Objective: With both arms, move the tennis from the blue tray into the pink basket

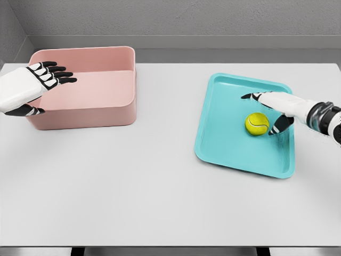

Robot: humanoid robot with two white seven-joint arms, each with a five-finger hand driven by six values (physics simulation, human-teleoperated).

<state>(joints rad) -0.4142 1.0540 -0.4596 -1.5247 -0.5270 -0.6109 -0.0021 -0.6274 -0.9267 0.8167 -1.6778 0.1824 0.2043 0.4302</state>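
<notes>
**Ball in the tray, right hand close by**

The yellow tennis ball (257, 124) lies in the blue tray (224, 138), toward the tray's right side. The right hand (274, 109) comes in from the right and sits over the tray, just beside the ball. Its fingers are spread open and it holds nothing. One dark fingertip (246, 97) points left, up above the ball, and the thumb hangs down very near the ball's right side (I cannot tell if it touches).

The pink basket (101, 114) stands on the white worktop (160, 197), well apart from the tray, on the left. The left hand (37, 85) hovers over the basket's left edge, fingers stretched out flat, holding nothing.
</notes>
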